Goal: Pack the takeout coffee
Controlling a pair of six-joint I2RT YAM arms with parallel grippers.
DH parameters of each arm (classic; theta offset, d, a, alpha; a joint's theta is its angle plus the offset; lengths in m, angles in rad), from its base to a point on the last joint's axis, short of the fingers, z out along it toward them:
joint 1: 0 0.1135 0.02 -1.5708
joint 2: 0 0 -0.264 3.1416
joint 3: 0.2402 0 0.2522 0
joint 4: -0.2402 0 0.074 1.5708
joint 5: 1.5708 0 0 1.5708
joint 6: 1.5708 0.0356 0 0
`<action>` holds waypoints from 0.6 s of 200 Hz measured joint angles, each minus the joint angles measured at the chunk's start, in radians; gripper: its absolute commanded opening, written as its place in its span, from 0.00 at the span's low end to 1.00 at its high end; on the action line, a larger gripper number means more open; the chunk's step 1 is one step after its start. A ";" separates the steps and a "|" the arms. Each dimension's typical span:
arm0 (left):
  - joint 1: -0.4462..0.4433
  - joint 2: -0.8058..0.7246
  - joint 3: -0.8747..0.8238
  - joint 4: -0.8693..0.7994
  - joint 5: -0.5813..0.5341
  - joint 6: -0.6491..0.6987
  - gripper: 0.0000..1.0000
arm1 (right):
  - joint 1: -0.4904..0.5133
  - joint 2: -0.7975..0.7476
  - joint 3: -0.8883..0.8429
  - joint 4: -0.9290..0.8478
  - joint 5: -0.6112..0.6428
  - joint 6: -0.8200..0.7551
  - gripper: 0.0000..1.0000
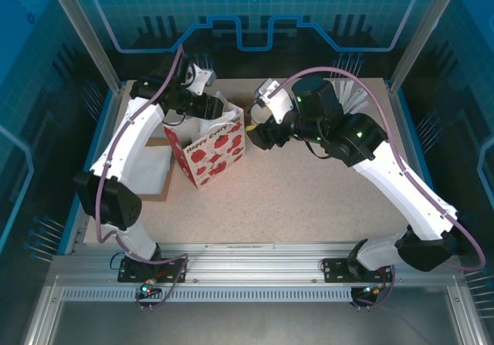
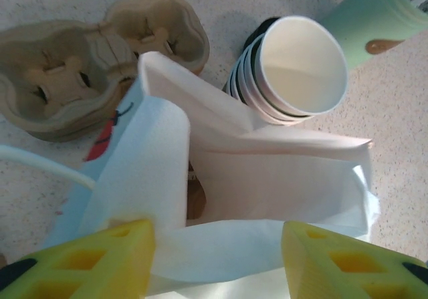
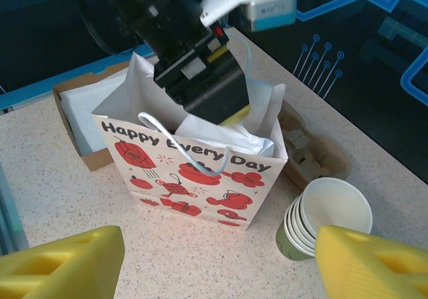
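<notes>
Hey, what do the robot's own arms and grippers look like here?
The left arm and right arm have white shells, black joints and a lavender cable running alongside. The left gripper and right gripper have blocky yellow fingers with square hollows.

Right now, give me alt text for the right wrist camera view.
The left gripper reaches into the open top of a white gift bag with red prints. A stack of lidless cups stands beside the bag, a cardboard cup carrier behind them.
</notes>
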 measured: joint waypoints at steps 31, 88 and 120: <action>0.000 -0.102 -0.031 0.066 0.016 -0.007 0.56 | 0.000 0.000 0.000 0.000 0.000 0.000 0.77; -0.001 -0.089 -0.047 0.095 0.060 -0.006 0.42 | 0.000 0.007 0.000 0.000 0.000 0.000 0.77; -0.006 0.008 -0.046 0.079 0.061 -0.003 0.38 | 0.000 0.007 0.000 0.000 0.000 0.000 0.77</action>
